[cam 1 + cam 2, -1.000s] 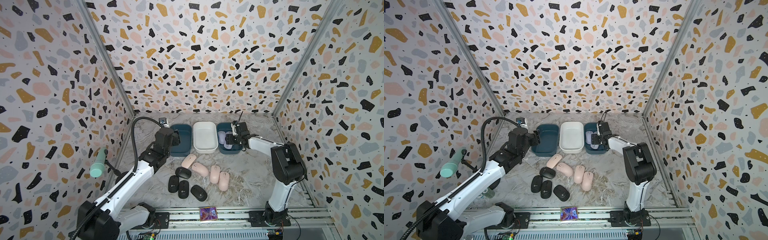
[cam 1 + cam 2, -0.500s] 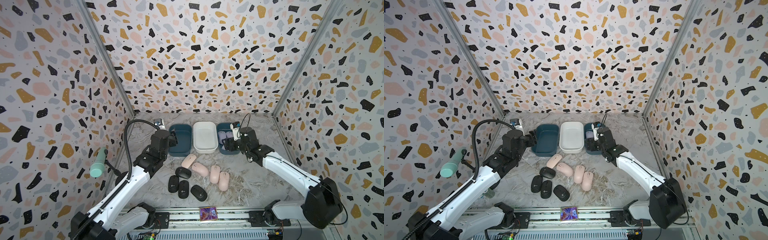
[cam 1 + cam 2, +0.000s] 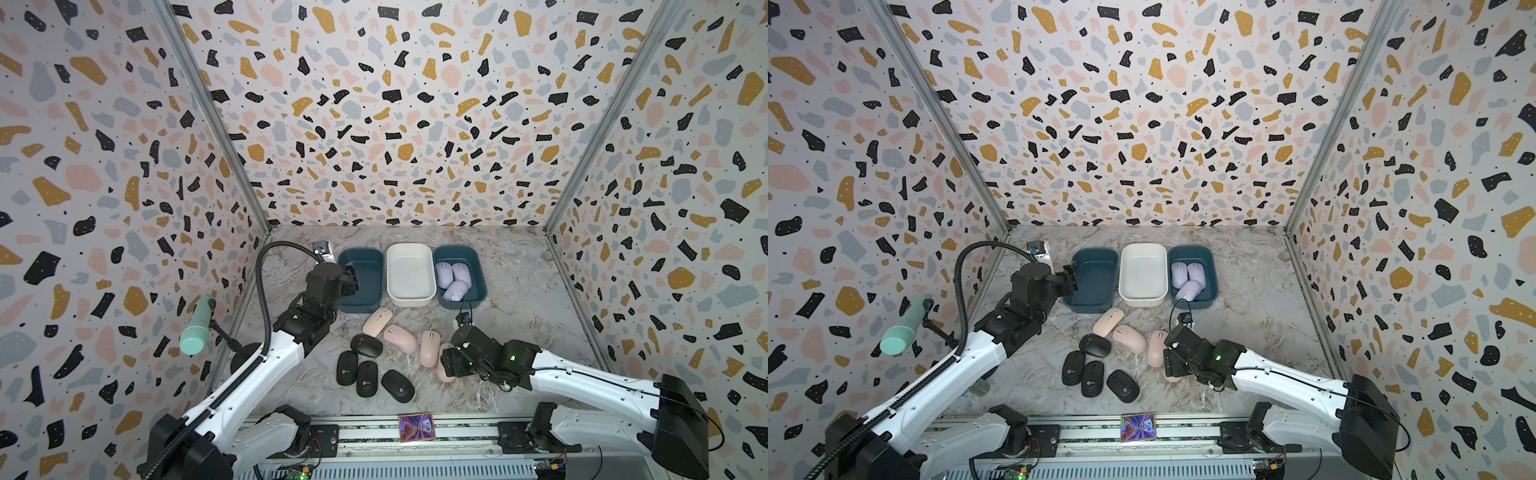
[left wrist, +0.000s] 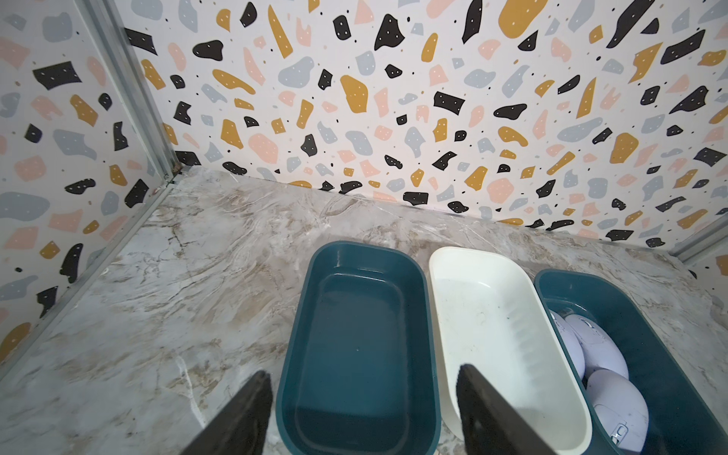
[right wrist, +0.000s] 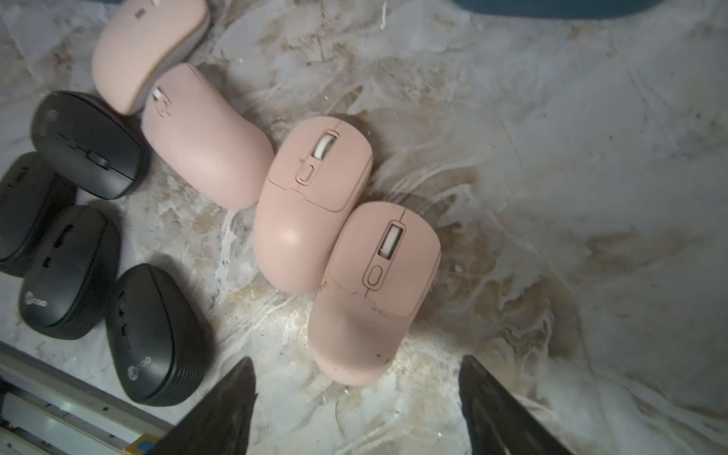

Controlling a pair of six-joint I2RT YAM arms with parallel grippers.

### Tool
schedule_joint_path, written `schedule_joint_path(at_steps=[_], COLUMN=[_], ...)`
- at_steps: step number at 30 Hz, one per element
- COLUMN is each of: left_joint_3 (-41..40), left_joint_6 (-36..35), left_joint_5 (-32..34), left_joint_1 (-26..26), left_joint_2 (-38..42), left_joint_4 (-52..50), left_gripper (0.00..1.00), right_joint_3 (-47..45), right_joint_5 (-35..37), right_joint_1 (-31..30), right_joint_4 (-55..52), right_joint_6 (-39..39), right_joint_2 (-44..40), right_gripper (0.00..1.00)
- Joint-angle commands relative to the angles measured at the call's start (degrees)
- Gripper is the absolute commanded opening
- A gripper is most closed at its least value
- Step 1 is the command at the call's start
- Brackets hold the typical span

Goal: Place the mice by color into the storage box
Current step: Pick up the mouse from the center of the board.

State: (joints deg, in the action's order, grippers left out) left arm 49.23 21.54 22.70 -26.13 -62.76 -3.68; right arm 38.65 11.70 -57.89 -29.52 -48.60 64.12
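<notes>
Right gripper (image 5: 356, 360) is seen spread wide and empty. It has been pulled back from the right teal plastic bin (image 3: 483, 278) and is now poised over the nearest pale pink oval plastic mouse (image 5: 378, 291). Three lilac mice (image 3: 455, 280) are left in that bin, so lilac is judged done. Pink comes next, likely to the white plastic bin (image 3: 409, 270). Four black mice (image 3: 367, 378) are left on the marble tabletop (image 3: 519, 291). Left gripper (image 4: 362, 372) is held parted and empty at the left teal bin (image 3: 365, 282).

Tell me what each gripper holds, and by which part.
Nothing is held. The left gripper is open at the empty teal bin; the right gripper is open above a pink mouse, jaws clear of it.
</notes>
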Motion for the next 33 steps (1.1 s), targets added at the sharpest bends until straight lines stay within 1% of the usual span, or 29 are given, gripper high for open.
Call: schedule_joint_path(at_steps=[1,5,16,33], left_joint_3=[-1.0,-1.5,-2.8,-2.7], left_joint_6=[-1.2,-1.1,-1.2,-1.5], left_joint_5=[-2.3,-2.7,-1.4,-0.6], left_joint_1=[-0.3,-0.3,-0.3,-0.3], left_joint_2=[-0.8,-1.1,0.2,0.5], left_joint_4=[5.0,6.3,6.4,5.8], left_gripper=[0.73,0.73,0.73,0.73], right_joint_3=[0.4,1.9,5.2,4.0], right_joint_5=[3.4,4.2,3.8,2.6], right_joint_1=[-0.8,-0.9,-0.9,-0.1], right_joint_4=[-3.7,-2.9,0.1,0.3], right_joint_6=[-6.5,-6.4,-3.0,-3.3], right_joint_2=[2.1,5.5,13.1,16.0], right_gripper=[0.83,0.82,0.82,0.8])
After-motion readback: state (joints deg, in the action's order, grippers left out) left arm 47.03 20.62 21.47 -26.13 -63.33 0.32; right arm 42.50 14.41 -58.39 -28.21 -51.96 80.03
